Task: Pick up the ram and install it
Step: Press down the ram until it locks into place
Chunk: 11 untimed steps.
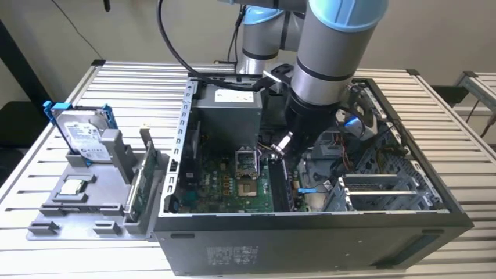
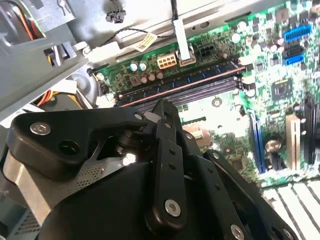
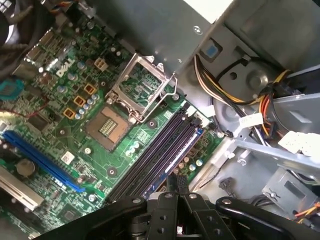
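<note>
My gripper (image 1: 283, 150) is down inside the open computer case (image 1: 310, 220), right over the memory slots of the green motherboard (image 1: 232, 189). In both wrist views the black fingers meet at one point, so the gripper (image 3: 175, 181) (image 2: 162, 105) looks shut. The ram (image 3: 186, 146) is a long dark stick with a bluish edge, standing edge-up in the row of slots and running away from the fingertips. In the exterior view the ram (image 1: 280, 181) is a dark strip just below the gripper. The tips do not pinch it; whether they rest on it is hidden.
An open processor socket (image 3: 107, 127) with its raised metal frame (image 3: 142, 87) lies beside the slots. The power supply (image 1: 225, 113), cable bundles (image 3: 225, 95) and drive cage (image 1: 380, 192) crowd around the arm. A grey holder at the exterior view's left carries a hard drive (image 1: 81, 136) and a green card (image 1: 143, 174).
</note>
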Tool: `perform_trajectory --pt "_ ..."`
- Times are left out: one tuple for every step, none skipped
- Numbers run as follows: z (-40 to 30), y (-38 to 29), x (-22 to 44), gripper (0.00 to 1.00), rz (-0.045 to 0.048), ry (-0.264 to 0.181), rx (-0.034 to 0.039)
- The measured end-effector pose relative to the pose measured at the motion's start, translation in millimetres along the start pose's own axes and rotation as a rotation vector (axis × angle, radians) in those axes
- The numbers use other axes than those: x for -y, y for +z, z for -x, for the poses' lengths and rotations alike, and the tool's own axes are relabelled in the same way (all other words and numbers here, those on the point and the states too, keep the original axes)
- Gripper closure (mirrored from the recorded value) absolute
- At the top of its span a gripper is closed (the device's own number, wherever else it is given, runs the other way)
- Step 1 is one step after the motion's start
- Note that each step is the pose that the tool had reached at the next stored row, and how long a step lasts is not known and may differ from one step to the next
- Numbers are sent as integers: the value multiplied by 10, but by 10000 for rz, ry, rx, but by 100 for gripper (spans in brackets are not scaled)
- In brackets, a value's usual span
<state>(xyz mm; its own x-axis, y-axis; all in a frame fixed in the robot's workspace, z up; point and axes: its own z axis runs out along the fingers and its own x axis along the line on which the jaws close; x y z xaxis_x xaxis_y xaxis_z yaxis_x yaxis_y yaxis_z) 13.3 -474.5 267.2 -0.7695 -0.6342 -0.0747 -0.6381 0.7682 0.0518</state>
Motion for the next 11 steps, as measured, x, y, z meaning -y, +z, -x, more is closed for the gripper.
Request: perform_trajectory --pt "0 4 0 89 -20 -134 28" --pt "-1 9 1 89 -41 -268 59" --pt "-1 13 1 89 -63 -395 92" --pt "-2 19 1 89 -87 -512 127" --pt "-3 23 1 89 -102 -614 148" --pt "-4 26 0 89 -99 -750 150" --pt "-5 26 -2 89 -89 -887 143" --pt "-6 27 -3 89 -83 -1014 132" --pt "-7 28 -3 89 -75 -1160 117" --pt "-8 31 -3 89 -59 -1318 98" --pt "-8 33 -3 89 -38 -1494 76"
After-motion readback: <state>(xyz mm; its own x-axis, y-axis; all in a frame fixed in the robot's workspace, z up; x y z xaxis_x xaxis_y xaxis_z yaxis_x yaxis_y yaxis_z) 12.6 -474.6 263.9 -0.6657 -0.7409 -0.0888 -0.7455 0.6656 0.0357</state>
